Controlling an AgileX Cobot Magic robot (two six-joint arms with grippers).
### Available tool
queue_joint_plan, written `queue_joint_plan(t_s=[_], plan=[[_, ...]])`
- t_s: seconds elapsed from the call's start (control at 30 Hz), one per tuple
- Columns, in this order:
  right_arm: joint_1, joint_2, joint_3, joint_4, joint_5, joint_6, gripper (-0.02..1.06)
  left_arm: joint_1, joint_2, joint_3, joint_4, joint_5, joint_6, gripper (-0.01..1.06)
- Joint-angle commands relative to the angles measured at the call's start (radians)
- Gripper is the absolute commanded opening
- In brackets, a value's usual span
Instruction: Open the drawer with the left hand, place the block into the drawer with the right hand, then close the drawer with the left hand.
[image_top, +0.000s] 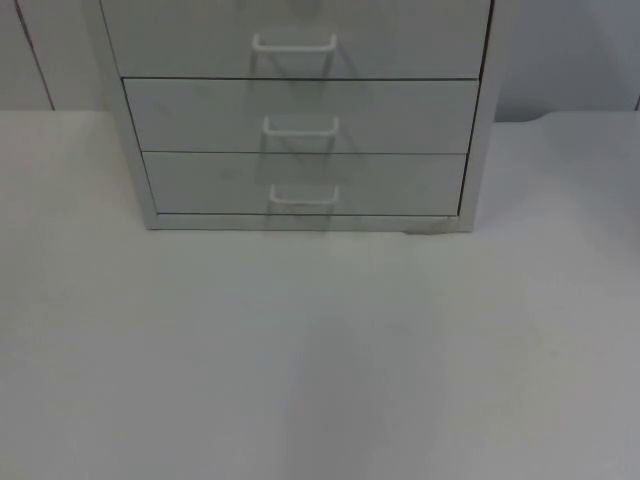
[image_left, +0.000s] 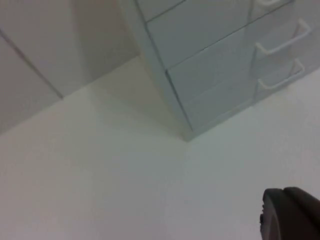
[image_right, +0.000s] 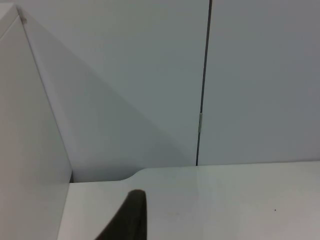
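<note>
A light grey drawer cabinet stands at the back of the white table, facing me. Three of its drawers are in the top view, all shut, each with a white bow handle: upper, middle, bottom. My left gripper hangs over the table to the left of the cabinet, well short of its handles. My right gripper is over the table beside the cabinet's right side wall, pointing at the partition.
The grey partition wall with a dark vertical seam closes the table at the back. Open white table top stretches in front of the cabinet and on both sides of it.
</note>
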Motion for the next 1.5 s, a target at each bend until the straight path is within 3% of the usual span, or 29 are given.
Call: queue_joint_plan(t_s=[0.0,0.13,0.27,0.37,0.43,0.5,0.53,0.6,0.67,1.47], plan=[[-0.005,-0.006,0.002,0.000,-0.007,0.000,1.03,0.019,-0.009,0.006,-0.037,-0.057,0.065,0.00],[-0.005,-0.006,0.002,0.000,-0.007,0.000,1.03,0.129,-0.009,0.017,-0.093,-0.160,0.061,0.00],[-0.005,-0.006,0.002,-0.002,-0.007,0.000,1.03,0.161,-0.009,0.017,-0.135,-0.163,0.012,0.00],[-0.005,-0.006,0.002,-0.002,-0.007,0.000,1.03,0.161,-0.009,0.017,-0.135,-0.146,-0.012,0.00],[-0.005,-0.006,0.002,-0.002,-0.007,0.000,1.03,0.161,0.003,0.017,-0.129,-0.071,-0.012,0.01],[-0.005,-0.006,0.002,-0.002,-0.007,0.000,1.03,0.154,0.025,0.017,-0.096,0.005,0.005,0.15],[-0.005,-0.006,0.002,-0.002,-0.007,0.000,1.03,0.154,0.025,0.017,-0.096,0.005,0.005,0.15],[-0.005,-0.006,0.002,-0.002,-0.010,0.000,1.03,0.140,0.030,0.017,-0.065,-0.015,0.003,0.46],[-0.005,-0.006,0.002,-0.002,-0.010,0.000,1.03,0.133,0.030,0.017,-0.060,-0.063,-0.008,1.03],[-0.005,-0.006,0.002,0.000,-0.007,0.000,1.03,0.133,-0.133,0.017,-0.163,-0.134,-0.086,1.04]])
